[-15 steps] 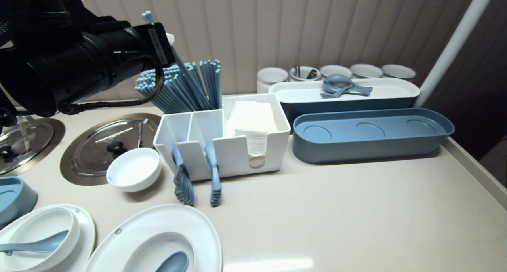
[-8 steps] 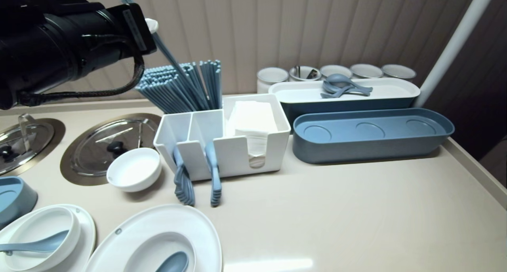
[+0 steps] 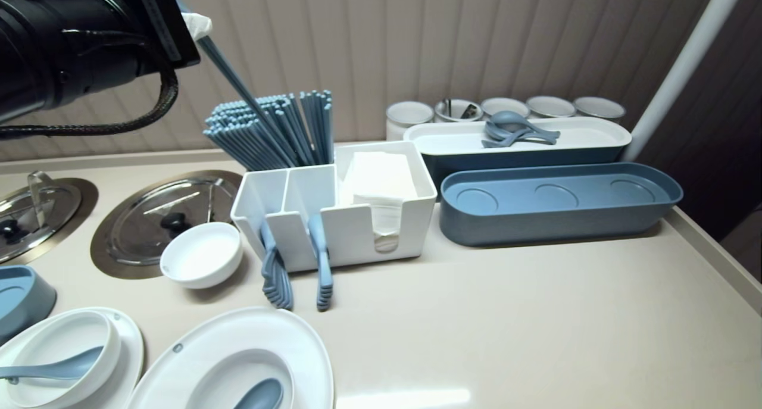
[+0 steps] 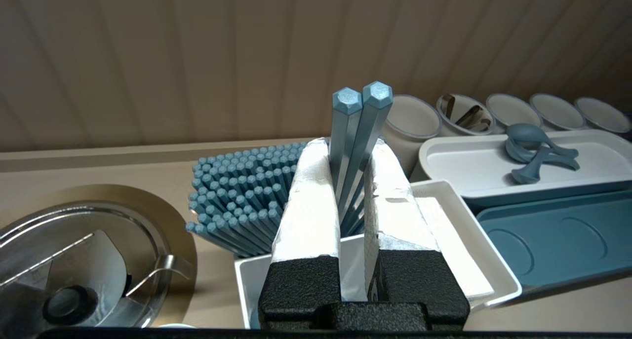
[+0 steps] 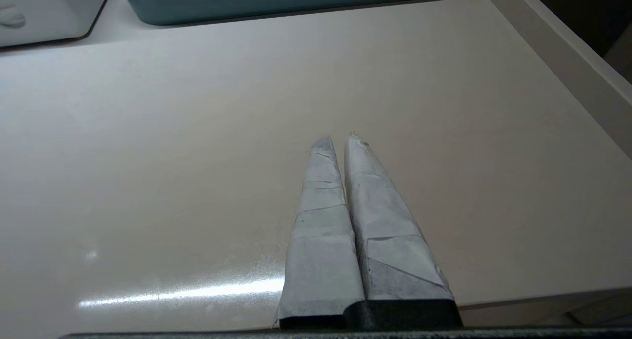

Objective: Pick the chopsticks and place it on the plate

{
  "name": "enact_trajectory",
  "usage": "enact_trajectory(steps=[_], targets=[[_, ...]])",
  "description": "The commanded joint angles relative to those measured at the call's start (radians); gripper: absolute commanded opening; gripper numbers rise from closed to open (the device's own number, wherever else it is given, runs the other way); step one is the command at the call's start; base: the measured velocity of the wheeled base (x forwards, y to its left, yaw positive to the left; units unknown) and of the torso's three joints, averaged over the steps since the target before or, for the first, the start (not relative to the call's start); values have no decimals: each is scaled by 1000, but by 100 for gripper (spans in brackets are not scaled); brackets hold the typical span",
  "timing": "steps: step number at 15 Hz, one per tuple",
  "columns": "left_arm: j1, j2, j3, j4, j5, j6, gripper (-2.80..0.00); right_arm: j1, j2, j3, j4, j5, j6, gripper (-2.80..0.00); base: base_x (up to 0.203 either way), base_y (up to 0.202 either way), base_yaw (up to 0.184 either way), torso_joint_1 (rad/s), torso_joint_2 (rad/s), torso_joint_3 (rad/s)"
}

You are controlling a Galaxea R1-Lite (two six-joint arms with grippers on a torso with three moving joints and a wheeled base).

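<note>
The head view looks forward and down across the desk [image 3: 536, 314], with the white caddy [image 3: 351, 230] at middle distance. The left wrist view looks along its end effector [image 4: 349, 146] from high up, left of the caddy; the right wrist view sits low over the desk right of it, each sharing the caddy with the head view

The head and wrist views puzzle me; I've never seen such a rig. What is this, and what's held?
This is a two-armed robot. The wide picture comes from its head camera; the others come from a camera on each wrist. The left gripper, high at the left, is shut on a pair of blue chopsticks whose lower ends reach into the bundle in the white caddy. The right gripper is shut and empty above the beige counter. Bowls, plates, spoons and trays lie around.
</note>
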Motion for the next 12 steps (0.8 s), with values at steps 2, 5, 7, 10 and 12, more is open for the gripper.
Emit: enact_trajectory(steps=[2, 5, 7, 10, 12], targets=[[3, -34, -10, 22, -2, 0, -280, 0, 0, 0, 0, 0, 0, -280, 0, 0, 0, 0, 0, 0], [22, -51, -53, 145, -7, 0, -280, 0, 0, 0, 0, 0, 0, -280, 0, 0, 0, 0, 0, 0], [49, -60, -67, 236, -49, 4, -280, 0, 0, 0, 0, 0, 0, -280, 0, 0, 0, 0, 0, 0], [89, -73, -82, 335, -124, 20, -280, 0, 0, 0, 0, 0, 0, -280, 0, 0, 0, 0, 0, 0], [89, -73, -84, 385, -128, 51, -280, 0, 0, 0, 0, 0, 0, -280, 0, 0, 0, 0, 0, 0]])
